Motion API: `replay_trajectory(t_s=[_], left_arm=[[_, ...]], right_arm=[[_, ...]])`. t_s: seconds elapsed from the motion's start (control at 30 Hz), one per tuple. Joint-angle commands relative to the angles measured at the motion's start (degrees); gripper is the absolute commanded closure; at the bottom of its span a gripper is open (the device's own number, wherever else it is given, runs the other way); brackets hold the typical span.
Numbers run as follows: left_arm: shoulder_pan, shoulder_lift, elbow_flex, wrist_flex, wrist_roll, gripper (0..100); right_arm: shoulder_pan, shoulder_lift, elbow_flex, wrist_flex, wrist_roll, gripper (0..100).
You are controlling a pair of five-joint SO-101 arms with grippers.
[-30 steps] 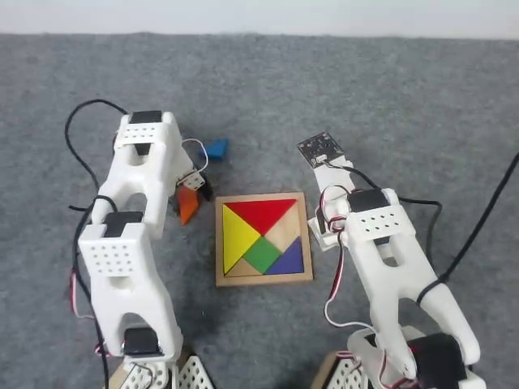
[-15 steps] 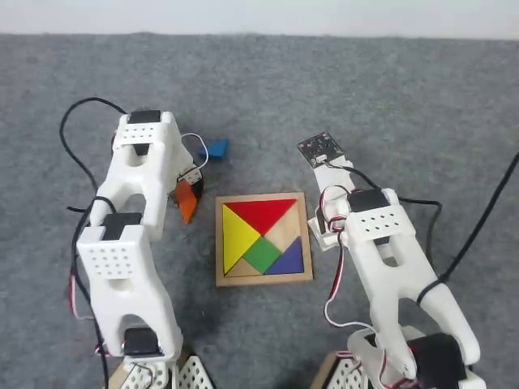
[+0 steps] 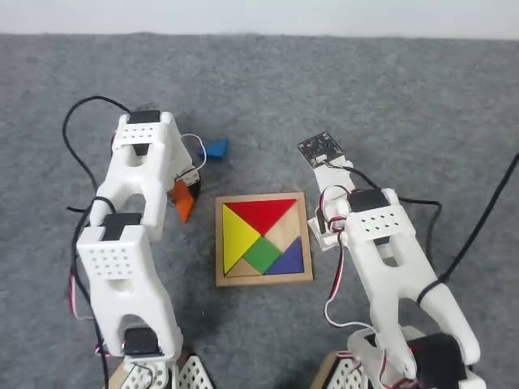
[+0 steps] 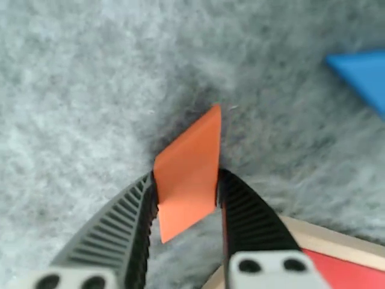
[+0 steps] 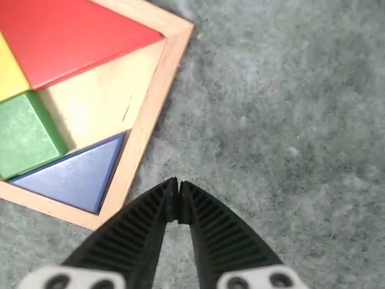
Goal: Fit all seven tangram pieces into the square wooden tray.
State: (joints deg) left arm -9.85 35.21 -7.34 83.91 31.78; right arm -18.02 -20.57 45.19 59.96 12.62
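The square wooden tray (image 3: pixel 263 278) lies mid-table holding red (image 3: pixel 261 213), yellow (image 3: pixel 237 235), green (image 3: pixel 261 254) and purple-blue (image 3: pixel 288 260) pieces, with bare gaps at its right and lower left. My left gripper (image 4: pixel 186 198) is shut on an orange piece (image 4: pixel 189 165), held down at the carpet just left of the tray (image 4: pixel 328 238); the high view shows this orange piece (image 3: pixel 183 199) under the left arm. A blue piece (image 3: pixel 216 148) rests on the carpet beyond it. My right gripper (image 5: pixel 178 201) is shut and empty, just outside the tray's right rim (image 5: pixel 153 114).
Grey carpet covers the whole table. A small dark circuit board (image 3: pixel 319 148) and cables sit near the right arm. A black cable loops to the left of the left arm (image 3: pixel 77 121). Open carpet stretches beyond the tray.
The left gripper has carried the orange piece slightly left, and the piece now looks more upright. The right arm and tray have not moved.
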Motion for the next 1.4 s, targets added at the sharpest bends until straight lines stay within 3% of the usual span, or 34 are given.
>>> replay_trajectory(t_s=[0.0,0.3,0.67,0.9,1.1,1.23,1.37], left_arm=[[-2.29,-1.32,0.57,2.73,-1.14,94],[0.53,-6.95,2.07,5.01,-4.66,97],[1.67,-21.45,13.67,-1.32,-7.21,97],[16.0,-29.71,24.84,-10.37,-9.05,97],[30.24,-28.92,23.87,-14.59,-8.53,97],[36.75,-23.3,19.21,-16.09,-2.55,97],[38.07,-13.19,11.3,-14.24,4.4,97]], right_arm=[[0.92,-2.33,-1.93,-0.48,0.53,98.9],[1.01,-2.33,-1.93,-0.48,0.62,98.9],[1.1,-2.86,-1.93,-0.31,0.7,99.1],[5.67,-8.92,-1.05,-0.04,-2.73,99.1],[11.91,-18.24,2.46,-0.66,-9.23,99.0],[13.14,-18.86,3.6,-2.33,-11.34,98.9],[13.93,-17.89,3.43,-2.86,-11.43,98.9]])
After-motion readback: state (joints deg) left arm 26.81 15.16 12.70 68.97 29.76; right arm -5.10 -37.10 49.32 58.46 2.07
